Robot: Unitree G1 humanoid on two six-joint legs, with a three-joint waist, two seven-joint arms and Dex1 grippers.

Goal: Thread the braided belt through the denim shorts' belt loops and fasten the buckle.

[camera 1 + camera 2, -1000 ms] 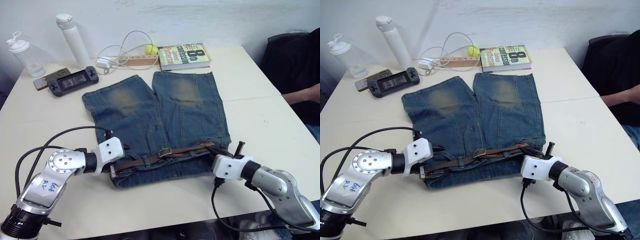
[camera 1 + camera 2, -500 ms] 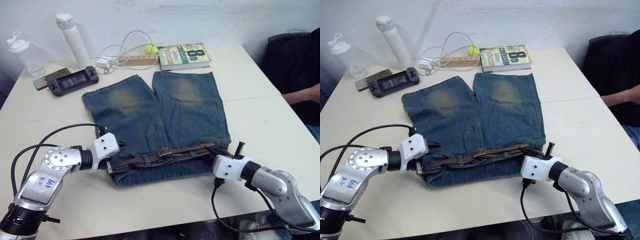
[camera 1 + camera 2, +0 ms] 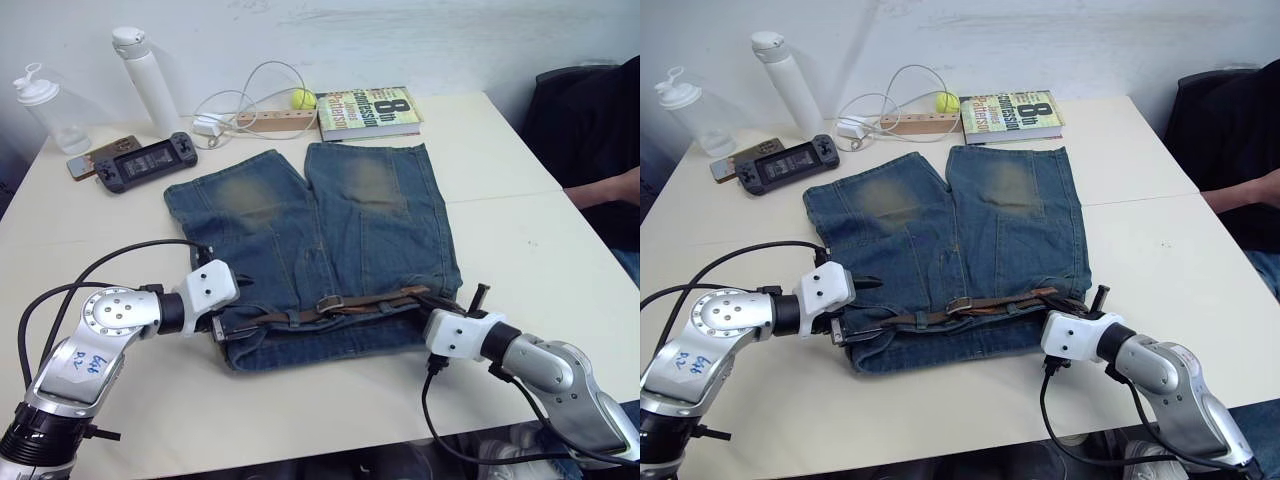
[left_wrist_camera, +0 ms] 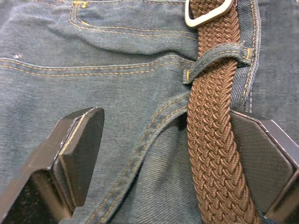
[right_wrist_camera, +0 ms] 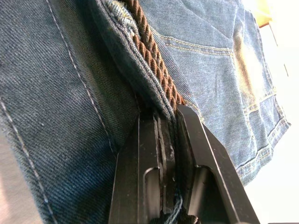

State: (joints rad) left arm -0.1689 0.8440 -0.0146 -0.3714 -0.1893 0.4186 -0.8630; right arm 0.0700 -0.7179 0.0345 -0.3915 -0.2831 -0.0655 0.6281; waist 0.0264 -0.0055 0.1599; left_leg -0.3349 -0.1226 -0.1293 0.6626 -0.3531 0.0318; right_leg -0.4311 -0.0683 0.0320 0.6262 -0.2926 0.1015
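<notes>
Left gripper (image 4: 168,154) spread around braided belt (image 4: 212,140), right gripper (image 5: 163,140) clamped on denim shorts (image 3: 320,230) waistband; keep waistband pinned, feed belt flat.

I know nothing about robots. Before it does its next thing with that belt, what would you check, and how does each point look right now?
1. Braided belt runs under a belt loop: ok.
2. Left claw is open, one finger on each side of the belt, ready to close: ok.
3. Right claw is shut on the denim shorts at the waistband edge, with the belt alongside: ok.
4. Shorts lie flat on the table: ok.
5. Buckle fastened: cannot tell; a metal frame sits near the middle of the waistband.
6. Belt through every loop: cannot tell.
</notes>
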